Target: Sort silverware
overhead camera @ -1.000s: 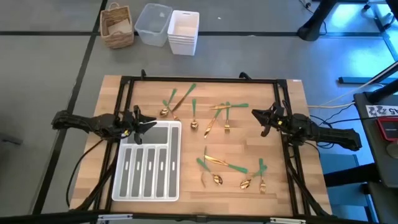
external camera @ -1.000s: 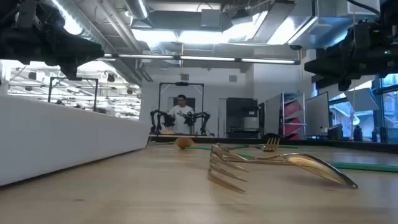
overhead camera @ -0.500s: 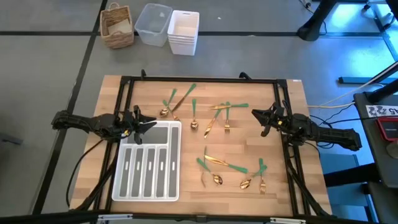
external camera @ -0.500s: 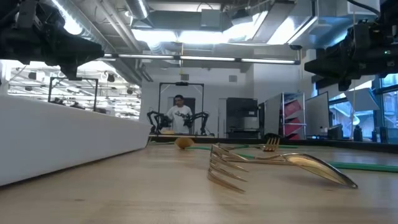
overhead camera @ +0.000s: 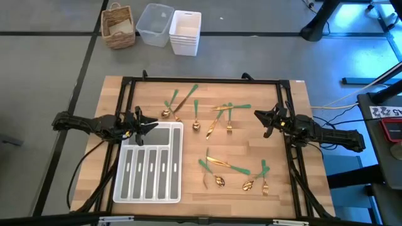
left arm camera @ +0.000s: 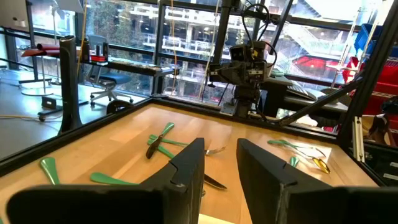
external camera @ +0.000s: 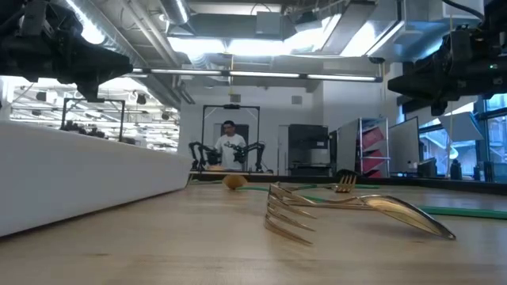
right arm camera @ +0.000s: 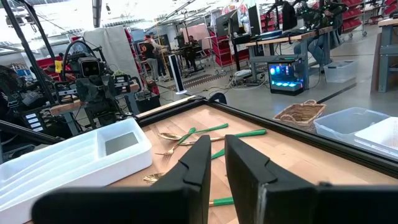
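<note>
The silverware, gold heads on green handles, lies loose on the wooden table in three clusters: one at the far side (overhead camera: 179,100), one in the middle (overhead camera: 223,118), and one at the near right (overhead camera: 235,171). A fork (external camera: 317,210) lies closest in the low view. The white compartmented tray (overhead camera: 149,164) rests flat at the near left. My left gripper (overhead camera: 151,124) hovers level over the tray's far end, open and holding nothing (left arm camera: 219,144). My right gripper (overhead camera: 257,115) hovers level at the right, its fingers a narrow gap apart with nothing between them (right arm camera: 217,140).
A black frame (overhead camera: 201,80) runs around the tabletop. Beyond the far edge, on the floor, stand a wicker basket (overhead camera: 118,25), a clear tub (overhead camera: 154,24) and a white bin stack (overhead camera: 185,31). A person (external camera: 230,146) stands far off behind another robot.
</note>
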Tool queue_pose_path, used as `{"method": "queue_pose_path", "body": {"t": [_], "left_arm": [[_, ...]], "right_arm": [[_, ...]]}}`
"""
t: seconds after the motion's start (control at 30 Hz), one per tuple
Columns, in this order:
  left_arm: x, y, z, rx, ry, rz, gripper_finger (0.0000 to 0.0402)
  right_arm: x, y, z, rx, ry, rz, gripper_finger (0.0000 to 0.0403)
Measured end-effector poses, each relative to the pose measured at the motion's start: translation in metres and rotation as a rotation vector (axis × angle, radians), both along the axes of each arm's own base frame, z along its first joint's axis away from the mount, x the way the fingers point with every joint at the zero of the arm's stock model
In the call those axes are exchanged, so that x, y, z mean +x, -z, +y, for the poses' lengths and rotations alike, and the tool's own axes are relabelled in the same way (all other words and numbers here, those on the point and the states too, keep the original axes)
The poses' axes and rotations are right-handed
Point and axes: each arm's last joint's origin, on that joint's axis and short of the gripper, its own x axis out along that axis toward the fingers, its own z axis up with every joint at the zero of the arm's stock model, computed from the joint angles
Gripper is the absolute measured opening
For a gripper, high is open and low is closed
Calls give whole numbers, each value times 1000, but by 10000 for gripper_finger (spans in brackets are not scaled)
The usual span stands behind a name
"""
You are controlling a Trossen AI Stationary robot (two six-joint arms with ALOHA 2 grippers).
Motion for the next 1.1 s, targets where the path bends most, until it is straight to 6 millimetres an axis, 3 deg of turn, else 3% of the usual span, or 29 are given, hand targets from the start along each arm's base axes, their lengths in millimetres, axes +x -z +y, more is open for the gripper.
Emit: {"method": "queue_pose_path", "body": {"t": [0.43, 0.8, 0.97, 1.1], "left_arm": [[0, 0, 0, 0, 0, 0, 88], [-1, -6, 0, -37, 2, -70, 88], [-3, -19, 1, -57, 3, -207, 88], [-5, -25, 1, 3, -10, -257, 88]], "right_arm": [[0, -4, 0, 10, -2, -45, 51], [-15, -62, 1, 260, -57, -541, 51], [-13, -88, 0, 267, -44, -537, 51], [8, -118, 0, 270, -71, -411, 51]]}}
